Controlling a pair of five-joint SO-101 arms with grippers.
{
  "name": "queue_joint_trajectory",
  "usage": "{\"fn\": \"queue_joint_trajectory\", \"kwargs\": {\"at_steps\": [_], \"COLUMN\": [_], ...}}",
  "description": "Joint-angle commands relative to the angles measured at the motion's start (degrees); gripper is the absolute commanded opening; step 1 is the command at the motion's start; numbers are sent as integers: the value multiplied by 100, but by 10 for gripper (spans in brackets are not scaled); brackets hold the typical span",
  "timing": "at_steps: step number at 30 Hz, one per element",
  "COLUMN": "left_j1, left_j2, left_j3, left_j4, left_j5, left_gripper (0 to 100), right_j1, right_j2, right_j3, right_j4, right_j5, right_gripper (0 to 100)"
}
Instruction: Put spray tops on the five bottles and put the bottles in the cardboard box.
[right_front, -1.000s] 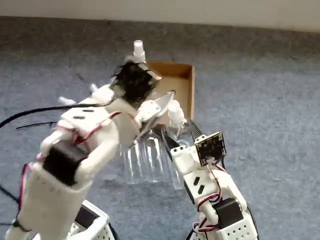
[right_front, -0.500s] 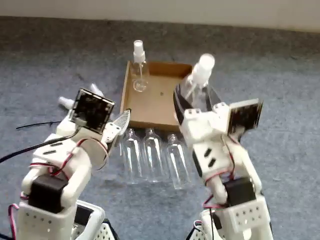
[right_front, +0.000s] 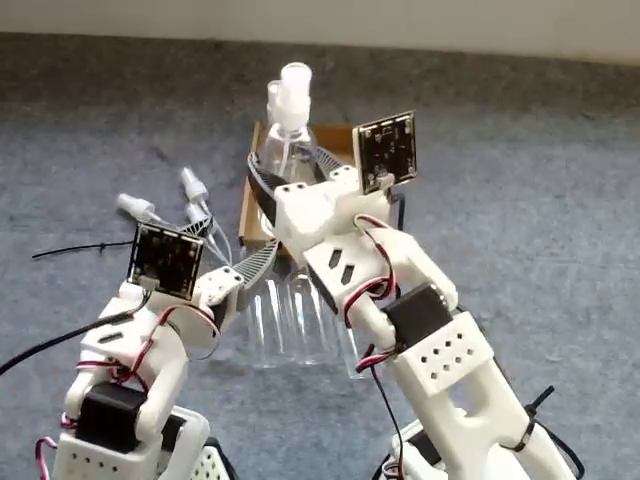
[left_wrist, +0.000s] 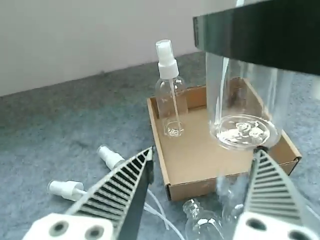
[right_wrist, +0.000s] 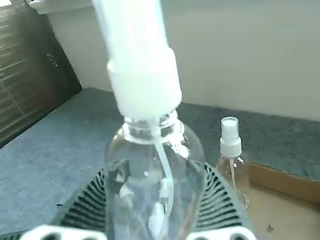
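My right gripper (right_front: 290, 195) is shut on a clear bottle (right_front: 288, 150) with a white spray top (right_wrist: 145, 75) and holds it upright above the left part of the cardboard box (right_front: 252, 215). A second capped bottle (left_wrist: 170, 95) stands in the box's far corner. Three clear bottles without tops (right_front: 285, 320) lie in a row just in front of the box, partly hidden by the right arm. Loose spray tops (right_front: 140, 207) lie on the carpet left of the box. My left gripper (right_front: 252, 265) is open and holds nothing, well above the table at the box's front left near the uncapped bottles.
Grey carpet covers the table, with open room to the right of the box. A pale wall (left_wrist: 75, 35) runs behind it. A black cable (right_front: 70, 248) trails off the left arm at the left side.
The right arm has swung the capped bottle from the box's right side to above its left part. The left arm has drawn back and down toward the uncapped bottles.
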Motion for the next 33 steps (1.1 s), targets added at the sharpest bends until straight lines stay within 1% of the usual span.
{"fn": "queue_joint_trajectory", "kwargs": {"at_steps": [1, 5, 10, 13, 16, 19, 22, 25, 28, 31, 33], "left_j1": [-66, -75, -75, -259, -426, -409, -462, -796, -1270, -1833, -2308], "left_j2": [-4, 154, 418, 567, 673, 673, 664, 664, 664, 716, 734], "left_j3": [110, 295, 268, 303, 277, 277, 259, 251, 180, 48, 22], "left_j4": [-299, -668, -782, -985, -1037, -1020, -932, -809, -809, -809, -818], "left_j5": [18, 18, 9, 9, 9, 18, 9, 9, -26, -343, -316], "left_gripper": [284, 284, 284, 284, 284, 284, 284, 283, 244, 235, 242], "right_j1": [-163, -171, -171, -171, -163, -145, -92, 207, 505, 664, 664], "right_j2": [-48, -48, -57, -57, -57, -40, 31, 382, 1130, 2053, 2545], "right_j3": [-48, -57, -66, -66, -66, -75, -259, -453, -1147, -1851, -2202], "right_j4": [198, 796, 1297, 1543, 1578, 1569, 1411, 1305, 1323, 1323, 1305], "right_j5": [-26, -53, -18, -9, -9, 0, 325, 466, 475, 475, 475], "right_gripper": [5, 5, 5, 5, 5, 5, 5, 5, 5, 5, 5]}}
